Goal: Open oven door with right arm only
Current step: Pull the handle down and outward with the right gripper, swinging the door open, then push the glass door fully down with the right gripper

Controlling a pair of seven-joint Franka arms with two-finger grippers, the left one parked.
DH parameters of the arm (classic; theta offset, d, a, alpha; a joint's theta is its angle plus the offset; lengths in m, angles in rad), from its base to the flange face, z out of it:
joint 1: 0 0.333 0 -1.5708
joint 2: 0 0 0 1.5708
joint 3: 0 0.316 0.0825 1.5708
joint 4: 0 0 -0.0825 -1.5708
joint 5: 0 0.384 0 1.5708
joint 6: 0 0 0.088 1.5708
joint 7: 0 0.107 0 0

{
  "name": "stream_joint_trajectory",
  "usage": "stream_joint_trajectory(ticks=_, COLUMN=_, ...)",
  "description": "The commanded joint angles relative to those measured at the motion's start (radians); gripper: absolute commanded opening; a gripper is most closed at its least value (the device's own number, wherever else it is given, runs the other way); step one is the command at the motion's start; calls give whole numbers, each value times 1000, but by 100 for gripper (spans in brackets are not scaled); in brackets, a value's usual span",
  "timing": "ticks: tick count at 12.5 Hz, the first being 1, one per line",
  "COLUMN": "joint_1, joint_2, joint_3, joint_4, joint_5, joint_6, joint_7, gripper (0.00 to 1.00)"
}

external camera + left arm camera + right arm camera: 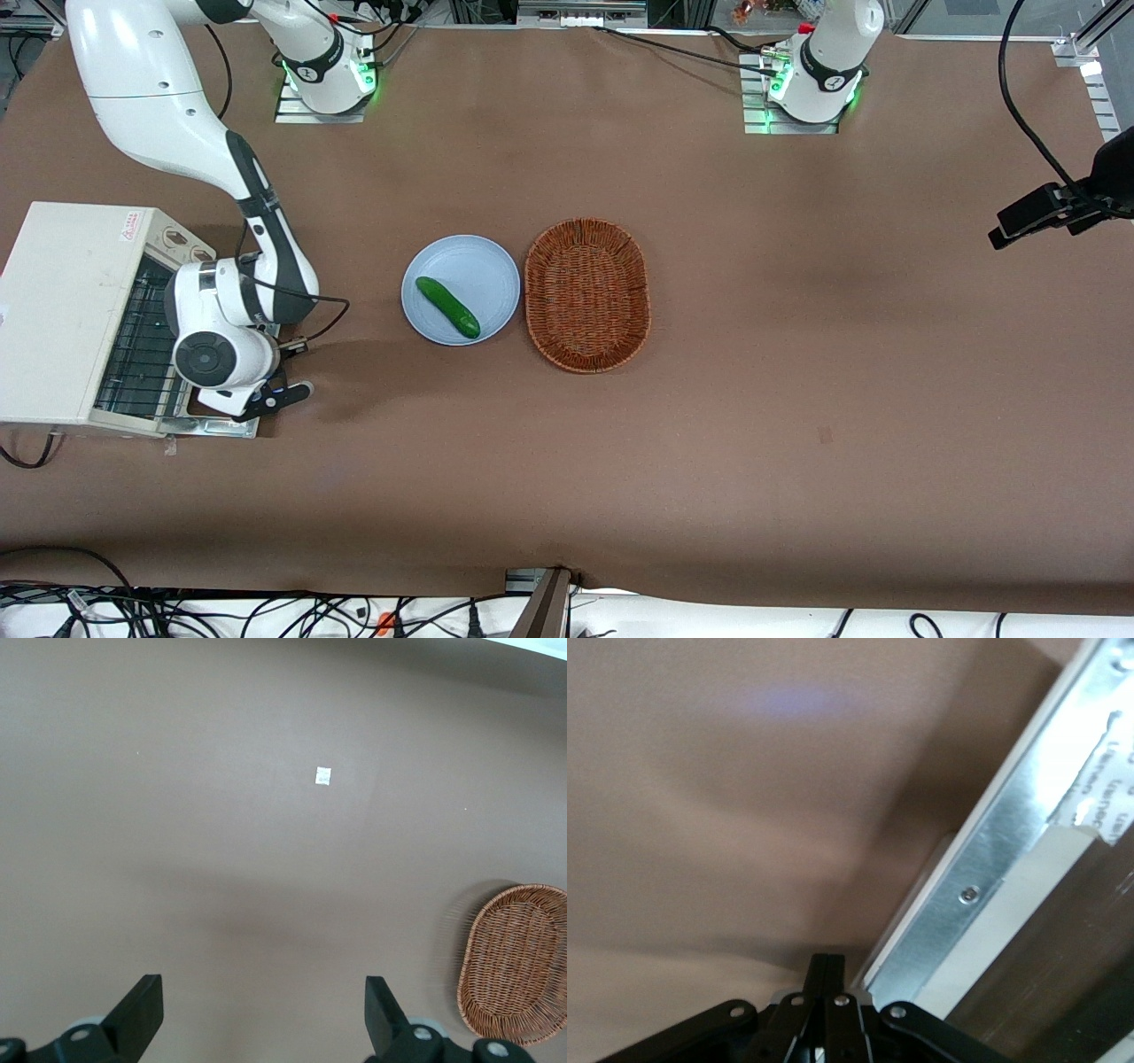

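gripper [282, 396]: fingers together, at the lowered oven door [213, 426] edge | door fills room before oven [62, 310] | bare table [797, 443] beside | plate [461, 289], basket [586, 293] side by side

the oven door [208, 425] lies folded down flat on the table at the lower left of the front view, a silver-grey metal frame mostly covered by the right arm [226, 328]. the arm's gripper [276, 397] sits low just above the door's outer edge, its fingers [827, 979] pressed together.
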Motion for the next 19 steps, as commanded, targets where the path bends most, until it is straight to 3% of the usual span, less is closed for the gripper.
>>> stream_joint_trajectory(ticks=1, joint_1=-41, joint_2=5, joint_3=-54, joint_4=-5, joint_5=58, joint_6=-33, joint_7=15, gripper=0)
stream_joint_trajectory(ticks=6, joint_1=-2, joint_2=5, joint_3=-43, joint_4=-10, joint_5=127, joint_6=-39, joint_7=175, gripper=0)
stream_joint_trajectory(ticks=10, joint_1=57, joint_2=5, joint_3=-37, joint_4=-5, joint_5=147, joint_6=-45, joint_7=276, gripper=0)
stream_joint_trajectory(ticks=15, joint_1=65, joint_2=-1, joint_3=-37, joint_4=81, joint_5=164, joint_6=-146, joint_7=269, gripper=0)
stream_joint_trajectory(ticks=16, joint_1=60, joint_2=-7, joint_3=-39, joint_4=111, joint_5=169, joint_6=-178, joint_7=255, gripper=9)
stream_joint_trajectory(ticks=19, joint_1=59, joint_2=-70, joint_3=-45, joint_4=145, joint_5=166, joint_6=-203, joint_7=187, gripper=59)
